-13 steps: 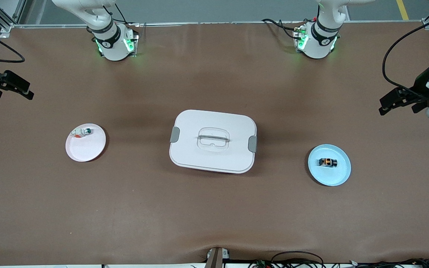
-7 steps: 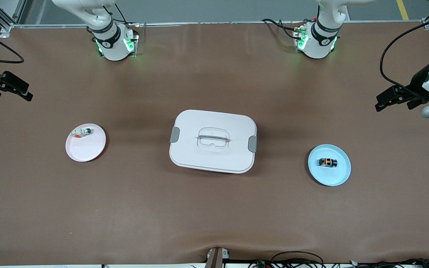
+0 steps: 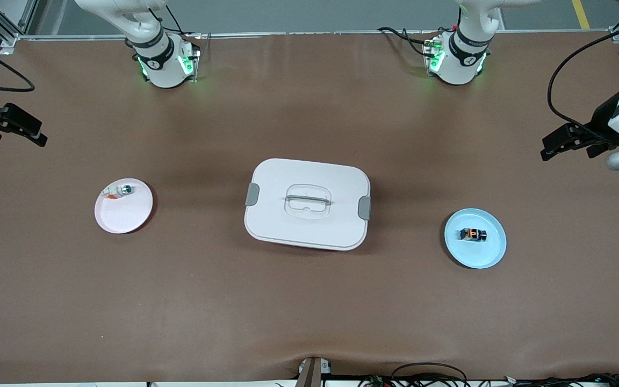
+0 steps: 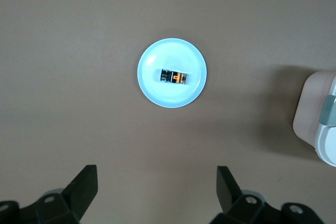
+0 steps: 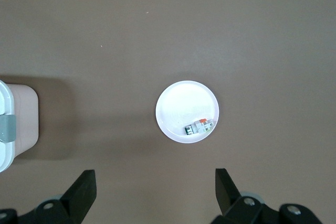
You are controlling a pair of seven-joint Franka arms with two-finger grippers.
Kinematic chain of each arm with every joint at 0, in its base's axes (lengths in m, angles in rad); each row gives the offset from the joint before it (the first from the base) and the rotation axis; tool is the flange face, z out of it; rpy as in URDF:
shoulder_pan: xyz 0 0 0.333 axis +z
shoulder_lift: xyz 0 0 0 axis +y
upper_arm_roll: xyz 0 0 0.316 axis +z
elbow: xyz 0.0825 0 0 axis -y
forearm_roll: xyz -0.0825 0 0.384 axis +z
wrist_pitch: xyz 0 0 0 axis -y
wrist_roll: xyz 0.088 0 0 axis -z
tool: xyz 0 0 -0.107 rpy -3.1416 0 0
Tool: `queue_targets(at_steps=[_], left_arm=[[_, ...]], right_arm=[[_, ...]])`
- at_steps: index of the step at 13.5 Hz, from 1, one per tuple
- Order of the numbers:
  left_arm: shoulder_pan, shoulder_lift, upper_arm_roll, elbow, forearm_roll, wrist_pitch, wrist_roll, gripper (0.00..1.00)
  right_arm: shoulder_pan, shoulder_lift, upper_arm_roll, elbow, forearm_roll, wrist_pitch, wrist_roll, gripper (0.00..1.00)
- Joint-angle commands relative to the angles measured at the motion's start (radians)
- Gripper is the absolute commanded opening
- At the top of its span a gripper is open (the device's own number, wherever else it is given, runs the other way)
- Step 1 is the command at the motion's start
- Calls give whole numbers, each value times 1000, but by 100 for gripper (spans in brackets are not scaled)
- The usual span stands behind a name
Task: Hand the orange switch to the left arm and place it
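Orange switch (image 3: 473,235) lies flat on the blue plate (image 3: 489,255), long axis toward the box (image 3: 307,203); left end effector (image 4: 157,195) and right end effector (image 5: 156,192) spread wide, empty.

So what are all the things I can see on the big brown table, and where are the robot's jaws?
orange switch: one, black with orange marks, on the blue plate.
blue plate: one, pale blue, toward the left arm's end.
box: one, white with grey clips, mid-table between the plates.
pink plate: one, pale pink, toward the right arm's end.
white-and-green part: one, with a red bit, on the pink plate.
table: one, brown.
left gripper: black, open, empty, over the table's edge at its own end.
right gripper: black, open, empty, over its end's edge.
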Motion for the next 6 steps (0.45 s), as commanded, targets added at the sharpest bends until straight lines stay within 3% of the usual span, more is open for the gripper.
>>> queue_targets(at_steps=[1, 6], left_arm=[[-1, 8, -3, 28, 0, -26, 6, 100], [-1, 8, -3, 28, 0, -26, 6, 100]], right_arm=[[0, -19, 1, -19, 6, 7, -8, 100], [3, -17, 2, -18, 9, 8, -6, 100]])
